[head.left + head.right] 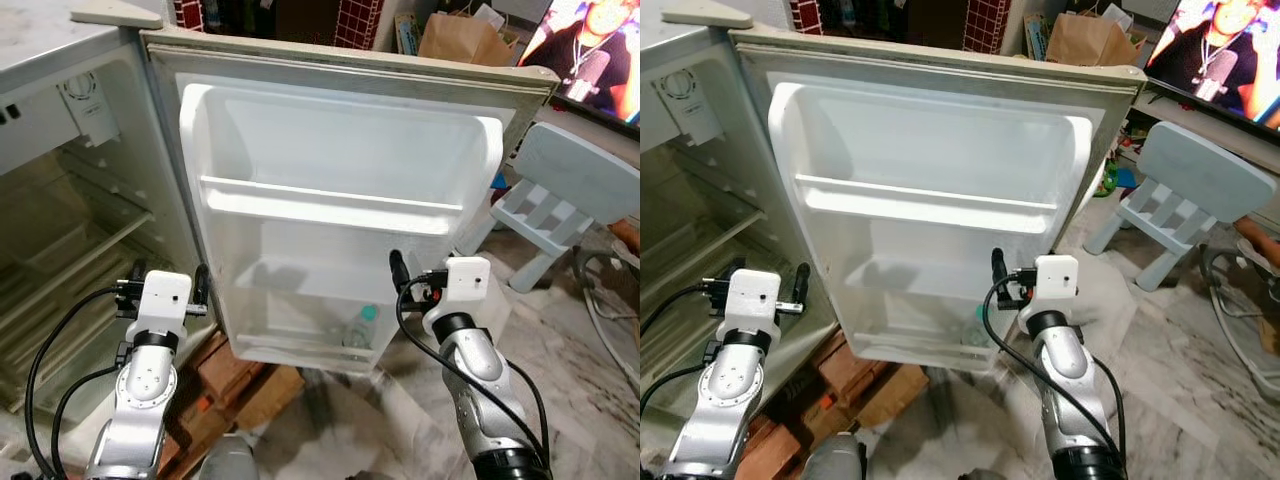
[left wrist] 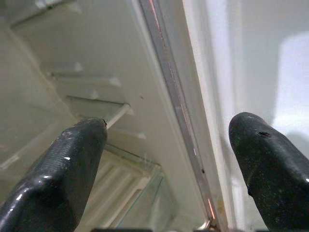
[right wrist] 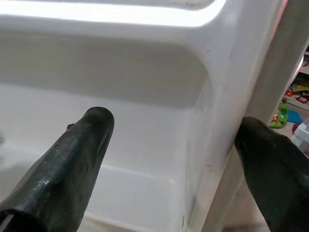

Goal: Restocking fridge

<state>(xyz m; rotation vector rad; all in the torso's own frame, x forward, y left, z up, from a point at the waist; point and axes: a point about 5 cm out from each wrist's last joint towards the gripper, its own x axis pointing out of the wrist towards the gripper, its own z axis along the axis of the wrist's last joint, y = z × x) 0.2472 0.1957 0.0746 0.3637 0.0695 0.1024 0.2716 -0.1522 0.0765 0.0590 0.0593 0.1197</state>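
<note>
The fridge door [image 1: 330, 130] stands wide open and faces me, with white shelves moulded into it. A clear bottle with a green cap [image 1: 360, 326] lies in the lowest door shelf [image 1: 300, 350]. To the left is the fridge's interior [image 1: 60, 250], with glass shelves. My left gripper [image 1: 167, 282] is open and empty at the door's hinge edge, pointing at the seam between door and cabinet [image 2: 178, 111]. My right gripper [image 1: 420, 272] is open and empty by the door's outer edge, level with the lower shelf [image 3: 145, 183].
A pale blue child's chair [image 1: 565, 190] stands to the right of the door. Reddish bricks and boards [image 1: 240, 375] lie under the fridge. Cables [image 1: 605, 300] trail on the marble floor at the right. A paper bag [image 1: 465, 40] and a lit TV [image 1: 600, 50] are behind.
</note>
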